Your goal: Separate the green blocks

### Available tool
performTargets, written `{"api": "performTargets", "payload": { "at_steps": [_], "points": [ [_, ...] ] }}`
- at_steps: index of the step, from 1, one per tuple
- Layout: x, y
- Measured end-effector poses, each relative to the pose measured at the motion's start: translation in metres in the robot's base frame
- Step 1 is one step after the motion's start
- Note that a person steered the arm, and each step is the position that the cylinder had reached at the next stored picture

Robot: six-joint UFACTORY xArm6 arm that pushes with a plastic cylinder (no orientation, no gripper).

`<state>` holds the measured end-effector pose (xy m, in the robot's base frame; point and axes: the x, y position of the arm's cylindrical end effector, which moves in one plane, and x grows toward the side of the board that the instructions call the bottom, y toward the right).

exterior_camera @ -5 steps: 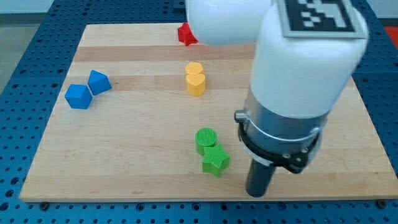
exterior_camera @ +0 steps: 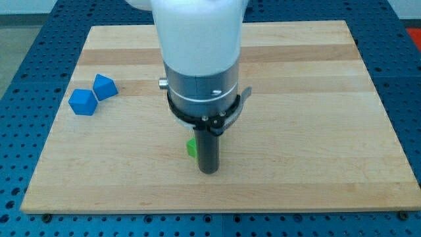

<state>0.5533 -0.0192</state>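
Note:
My tip (exterior_camera: 208, 171) rests on the wooden board (exterior_camera: 316, 131) near the view's bottom centre. Only a small sliver of one green block (exterior_camera: 191, 147) shows, just left of the rod and touching it or very close. Its shape cannot be made out. The other green block is hidden behind the rod and the arm's body (exterior_camera: 197, 59). I cannot tell whether the two green blocks touch or stand apart.
Two blue blocks (exterior_camera: 83, 101) (exterior_camera: 104, 86) sit side by side at the view's left. The arm's white and grey body covers the board's centre and top middle, hiding whatever lies there.
The arm has swung from the view's right to the centre. My tip moved left to where the green blocks stood, now hiding them, the two yellow blocks and the red block.

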Motion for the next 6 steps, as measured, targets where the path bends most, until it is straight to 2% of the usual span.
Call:
{"api": "performTargets", "payload": {
  "at_steps": [4,6],
  "points": [
    [-0.098,-0.018],
    [-0.104,-0.078]
  ]
}}
